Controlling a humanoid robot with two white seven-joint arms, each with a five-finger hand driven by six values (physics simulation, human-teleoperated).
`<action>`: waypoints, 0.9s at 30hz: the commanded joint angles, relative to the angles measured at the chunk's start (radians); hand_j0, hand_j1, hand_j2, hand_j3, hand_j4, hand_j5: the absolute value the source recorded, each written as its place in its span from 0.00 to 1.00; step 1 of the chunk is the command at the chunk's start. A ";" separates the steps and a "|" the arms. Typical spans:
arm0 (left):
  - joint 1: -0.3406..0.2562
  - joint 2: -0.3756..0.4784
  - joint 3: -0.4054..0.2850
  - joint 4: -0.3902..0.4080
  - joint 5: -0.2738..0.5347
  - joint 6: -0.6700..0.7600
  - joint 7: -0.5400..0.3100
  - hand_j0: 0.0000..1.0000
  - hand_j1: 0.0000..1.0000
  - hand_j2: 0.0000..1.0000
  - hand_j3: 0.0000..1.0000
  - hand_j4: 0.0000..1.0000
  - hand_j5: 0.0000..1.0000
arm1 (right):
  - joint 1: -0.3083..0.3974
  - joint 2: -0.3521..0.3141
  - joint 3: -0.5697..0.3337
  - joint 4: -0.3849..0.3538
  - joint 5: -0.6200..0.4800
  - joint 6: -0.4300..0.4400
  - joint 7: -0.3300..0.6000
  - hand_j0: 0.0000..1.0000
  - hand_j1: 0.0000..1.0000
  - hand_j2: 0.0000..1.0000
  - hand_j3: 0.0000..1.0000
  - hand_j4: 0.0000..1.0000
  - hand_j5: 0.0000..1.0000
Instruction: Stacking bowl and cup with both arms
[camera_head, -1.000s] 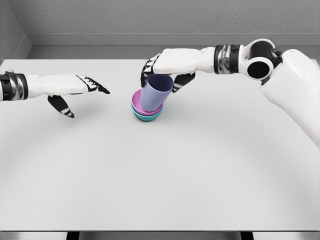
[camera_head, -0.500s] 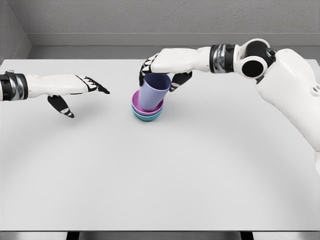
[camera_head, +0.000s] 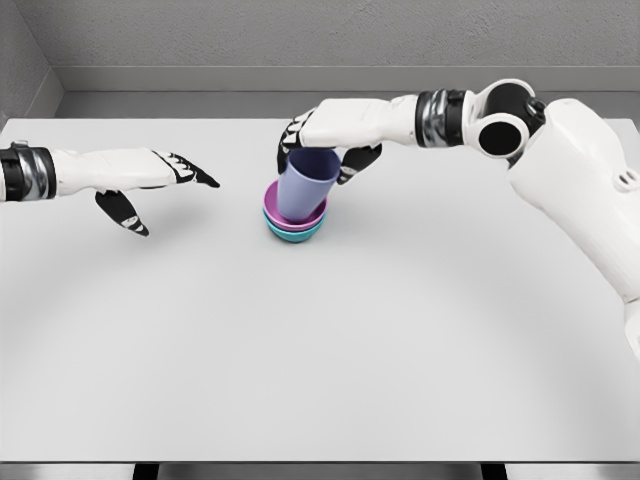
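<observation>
Cup (camera_head: 305, 183) tilts in 2 stacked bowls (camera_head: 294, 223), right hand (camera_head: 325, 140) around it.

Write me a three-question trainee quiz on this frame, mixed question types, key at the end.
1. True or false: the purple cup stands on the bare table.
2. Which hand is at the cup: A) left hand B) right hand?
3. Name the colours of the two nested bowls, upper first.

Key
1. False; it sits tilted in the pink bowl.
2. B; the left hand hovers open, apart from the stack.
3. Pink over the teal bowl.
</observation>
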 joint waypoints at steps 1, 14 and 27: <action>0.000 0.001 0.001 0.001 0.006 0.002 0.000 1.00 1.00 1.00 1.00 1.00 1.00 | 0.000 0.001 -0.001 0.001 -0.004 0.003 -0.001 0.67 0.67 0.67 0.67 0.67 0.67; 0.000 0.002 0.001 -0.001 0.007 0.002 0.000 1.00 1.00 1.00 1.00 1.00 1.00 | -0.002 0.001 -0.008 -0.001 0.017 0.003 -0.001 1.00 1.00 1.00 1.00 1.00 1.00; 0.029 0.008 0.006 0.011 0.006 0.002 0.000 1.00 1.00 1.00 1.00 1.00 1.00 | 0.031 -0.050 -0.166 0.192 0.019 0.003 -0.001 1.00 1.00 1.00 1.00 1.00 1.00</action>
